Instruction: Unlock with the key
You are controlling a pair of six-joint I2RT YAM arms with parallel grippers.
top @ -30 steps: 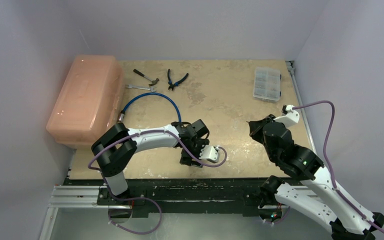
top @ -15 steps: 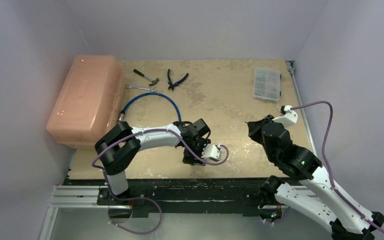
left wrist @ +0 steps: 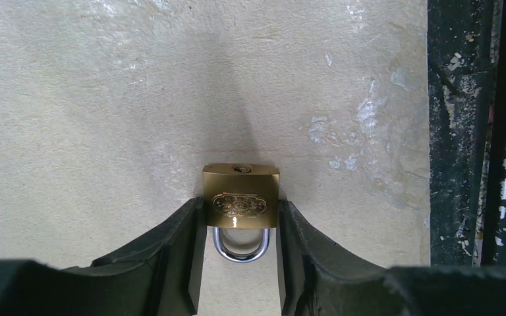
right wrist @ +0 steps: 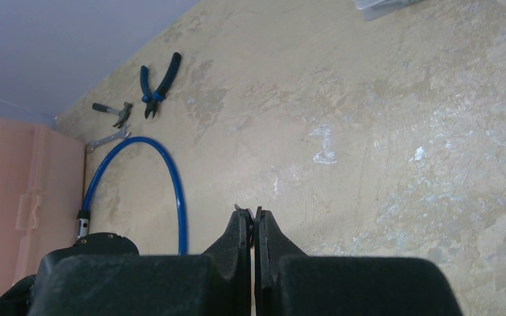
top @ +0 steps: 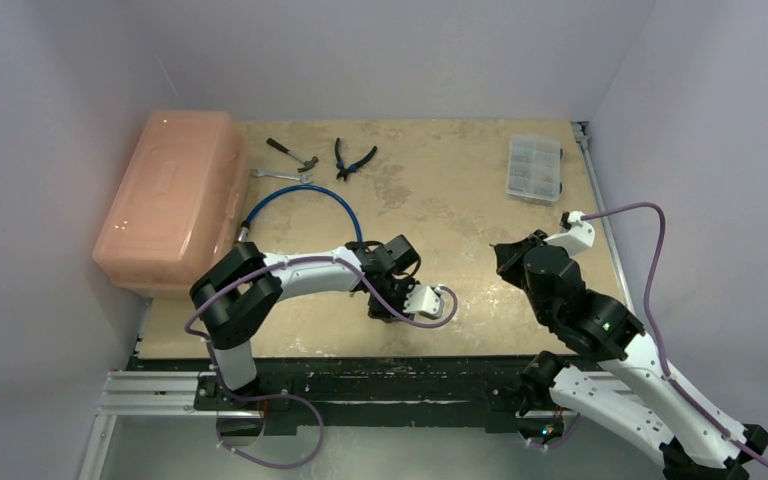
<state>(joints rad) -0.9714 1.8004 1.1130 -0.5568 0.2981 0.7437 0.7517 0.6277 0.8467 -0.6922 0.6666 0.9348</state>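
Left gripper (left wrist: 240,209) narrowed since earlier, now pinching brass padlock (left wrist: 240,191), keyhole end away from wrist. Right gripper (right wrist: 253,220) pinched shut, well apart rightward; key not discernible.

a: how is the table (top: 440,215) laid out?
b: the bin (top: 168,200) is set at nine o'clock. hammer (top: 292,153), wrench (top: 282,176) and pliers (top: 354,158) are grouped at eleven, the hose (top: 310,188) before them. the organiser (top: 535,168) is placed at one, the padlock (left wrist: 240,195) at six, by the near edge.

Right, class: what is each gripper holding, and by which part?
Left gripper: the brass padlock, by its body's two sides. Right gripper: shut; anything pinched is too small to tell.
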